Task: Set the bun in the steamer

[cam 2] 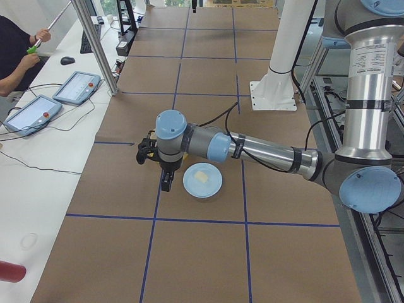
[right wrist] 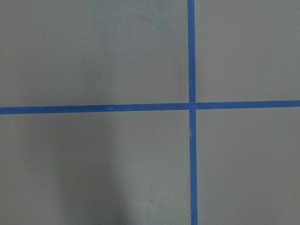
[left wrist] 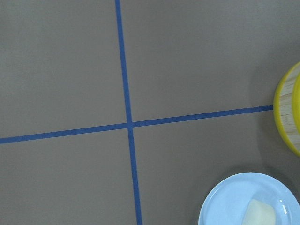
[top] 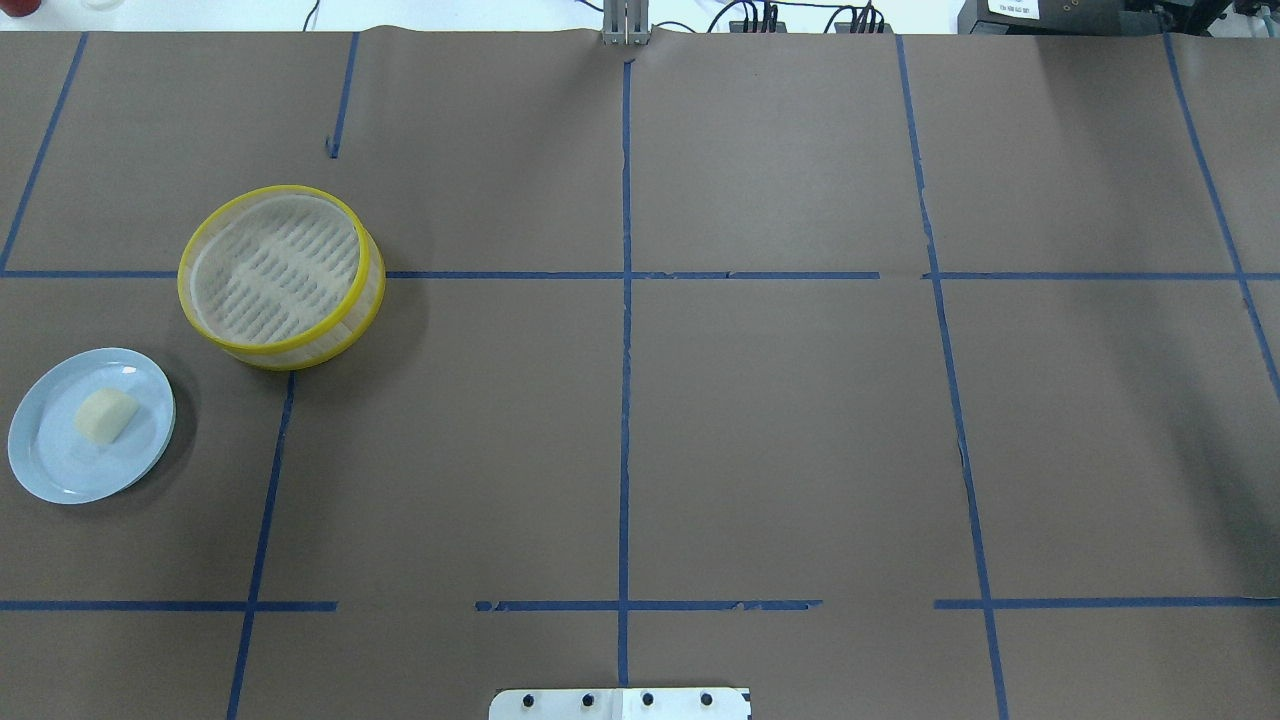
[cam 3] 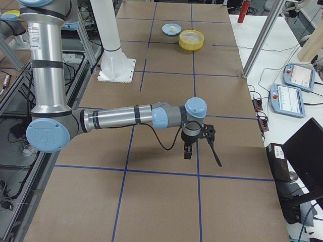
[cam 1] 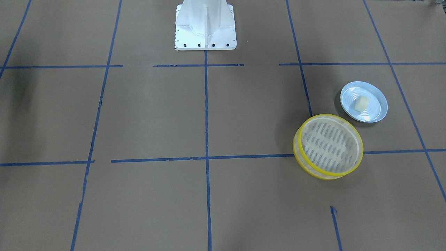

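Note:
The cream-white bun point(top: 106, 414) lies on a pale blue plate point(top: 50, 470) at the table's left; it also shows in the front view point(cam 1: 361, 102) and the left wrist view point(left wrist: 260, 213). The empty steamer point(top: 280, 275), a yellow-rimmed bamboo basket, stands just beyond the plate, apart from it point(cam 1: 329, 145). My left gripper point(cam 2: 165, 182) hangs above the table beside the plate point(cam 2: 192, 189); I cannot tell if it is open. My right gripper point(cam 3: 187, 151) hangs over bare table far from both; it is open. Neither wrist view shows fingers.
The white robot pedestal point(cam 1: 205, 24) stands at the table's middle near edge. Blue tape lines grid the brown table point(top: 800, 450). Teach pendants point(cam 2: 76, 88) and a post point(cam 2: 95, 44) sit on the side bench, where a person point(cam 2: 12, 50) sits.

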Controlling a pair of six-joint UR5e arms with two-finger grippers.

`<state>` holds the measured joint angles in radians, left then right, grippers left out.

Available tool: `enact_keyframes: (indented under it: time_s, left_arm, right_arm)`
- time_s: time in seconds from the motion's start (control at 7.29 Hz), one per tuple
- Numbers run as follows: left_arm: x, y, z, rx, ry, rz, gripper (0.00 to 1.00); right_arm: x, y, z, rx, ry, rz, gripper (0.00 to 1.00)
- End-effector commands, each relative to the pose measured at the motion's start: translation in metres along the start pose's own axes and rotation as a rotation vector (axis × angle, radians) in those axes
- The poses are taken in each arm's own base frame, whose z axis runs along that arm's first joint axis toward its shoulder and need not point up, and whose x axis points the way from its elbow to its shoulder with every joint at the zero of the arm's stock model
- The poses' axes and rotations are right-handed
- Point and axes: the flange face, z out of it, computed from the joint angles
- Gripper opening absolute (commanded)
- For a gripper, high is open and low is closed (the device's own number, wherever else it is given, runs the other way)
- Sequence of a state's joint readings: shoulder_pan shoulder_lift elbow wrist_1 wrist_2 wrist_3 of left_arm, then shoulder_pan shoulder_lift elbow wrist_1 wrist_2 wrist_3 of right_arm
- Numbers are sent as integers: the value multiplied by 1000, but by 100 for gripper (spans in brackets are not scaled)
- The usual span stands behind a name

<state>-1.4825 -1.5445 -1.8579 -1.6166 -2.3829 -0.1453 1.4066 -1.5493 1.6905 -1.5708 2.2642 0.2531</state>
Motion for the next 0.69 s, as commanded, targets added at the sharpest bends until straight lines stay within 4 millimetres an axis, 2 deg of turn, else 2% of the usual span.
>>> enact_keyframes:
  time_s: [0.0,0.27,0.55]
  left_arm:
    - [48,9,20,-34,22,-6,100]
    - [53,49,50,28,70,9,100]
    - [85,61,102,5,38,-8,100]
  right_arm:
    - [0,0,0,0,0,0,100]
    - [0,0,0,0,0,0,100]
    - [0,0,0,0,0,0,100]
